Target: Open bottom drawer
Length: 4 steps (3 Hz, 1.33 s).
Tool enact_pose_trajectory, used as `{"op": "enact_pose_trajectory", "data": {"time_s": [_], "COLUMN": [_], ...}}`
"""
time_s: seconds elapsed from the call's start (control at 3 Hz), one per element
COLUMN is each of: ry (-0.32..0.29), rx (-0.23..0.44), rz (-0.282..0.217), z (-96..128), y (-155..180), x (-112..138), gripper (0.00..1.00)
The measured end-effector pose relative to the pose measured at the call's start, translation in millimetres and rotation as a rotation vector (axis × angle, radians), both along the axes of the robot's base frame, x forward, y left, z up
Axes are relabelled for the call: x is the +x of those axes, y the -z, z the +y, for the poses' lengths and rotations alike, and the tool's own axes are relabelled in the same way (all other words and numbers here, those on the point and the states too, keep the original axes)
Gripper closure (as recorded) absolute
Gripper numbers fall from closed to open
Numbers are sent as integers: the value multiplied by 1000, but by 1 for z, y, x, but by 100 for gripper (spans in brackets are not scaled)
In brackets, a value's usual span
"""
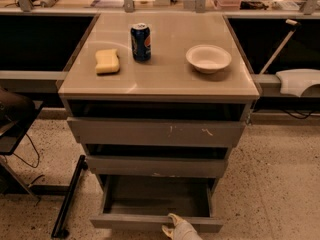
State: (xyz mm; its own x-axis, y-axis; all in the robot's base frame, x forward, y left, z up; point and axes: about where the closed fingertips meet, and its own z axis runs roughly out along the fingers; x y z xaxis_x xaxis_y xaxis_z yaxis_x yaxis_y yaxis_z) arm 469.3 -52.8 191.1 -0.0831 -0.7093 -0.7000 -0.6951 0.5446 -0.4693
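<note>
In the camera view my gripper (176, 227) is at the bottom edge of the frame, a little right of centre. It is a pale shape that rises from below and touches the upper lip of the front panel of the bottom drawer (150, 200). From this angle I cannot tell whether the gripper is open or closed; its fingers and wrist show against the panel.

The bottom drawer sits in the lower middle of the frame and stands pulled out toward the camera. Its shallow grey box is exposed and looks bare inside, though the back part lies in shadow. Its front panel is plain and flat, with no handle.

Above it is the middle drawer (155, 166), pulled out a little less, and above that the top drawer (150, 132), whose wide front carries white scratch marks right of centre. Each front steps back from the one under it, with a dark gap over each.

The table (165, 81) that tops the drawers fills the upper middle of the frame. On it a yellow sponge (107, 61) lies at the left, a blue can (141, 42) stands upright just beside it toward the centre, and a white bowl (208, 58) sits at the right, well apart from the can.

The floor (272, 184) is speckled, and a black bar (70, 196) slants across it at the lower left.
</note>
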Motion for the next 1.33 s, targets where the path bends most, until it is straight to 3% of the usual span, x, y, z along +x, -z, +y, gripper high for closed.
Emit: {"op": "enact_pose_trajectory", "data": {"time_s": [1.0,1.33], "ry": [-82,-69], "rx": [57,68], "rz": [-29,-34], "z": [38,39], "y": [-13,-5], "x": [-33,-47], "gripper": [100,100]}}
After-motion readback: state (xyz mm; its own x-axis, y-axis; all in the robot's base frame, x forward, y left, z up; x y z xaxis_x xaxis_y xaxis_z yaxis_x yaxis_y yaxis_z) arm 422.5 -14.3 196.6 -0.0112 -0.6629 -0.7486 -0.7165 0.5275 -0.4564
